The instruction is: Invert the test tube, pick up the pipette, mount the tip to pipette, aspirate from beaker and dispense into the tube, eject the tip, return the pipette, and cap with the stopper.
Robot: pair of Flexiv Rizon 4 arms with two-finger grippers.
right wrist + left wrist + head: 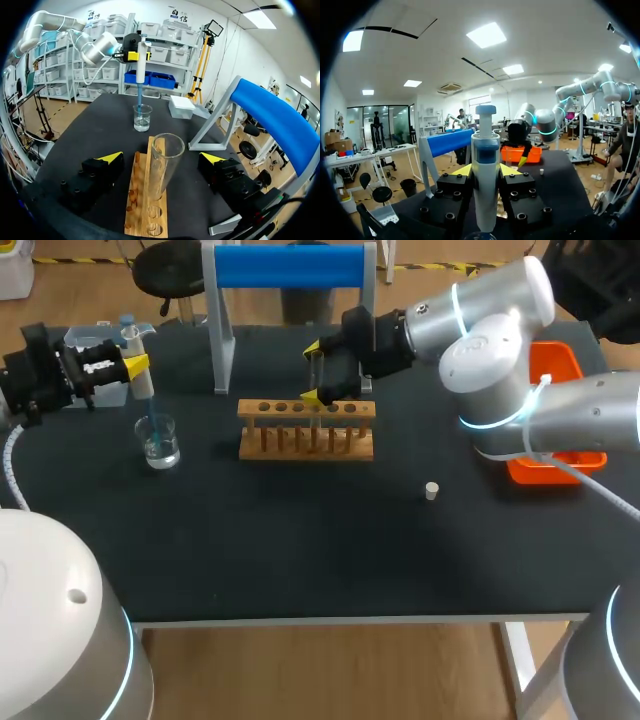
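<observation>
Our left pincer [137, 365] is clamped on the pipette [485, 182], with its two fingers pressing the barrel from either side. The pipette hangs upright, and its thin tip runs down from the pincer into the beaker [158, 441] directly beneath. From the right wrist we see the tip inside the glass, but we cannot tell whether its end reaches the liquid. From the left wrist the pipette's lower end is cut off, and only a sliver of the beaker's rim shows under the fingers. A white box [181, 106] sits just beyond this pincer, partly hidden by it from above.

Our right pincer [160, 159] stands wide. The test tube [165, 160] is upright between its fingers, open mouth up, touching neither. The tube stands in the wooden rack [305, 430] under the pincer, and from above it is nearly lost against the black fingers. The stopper [431, 490] lies on the table [300, 560], well apart from both pincers. Our right arm covers part of the orange tray [560, 365]. Any marking on the pipette's barrel is too small for us to read.
</observation>
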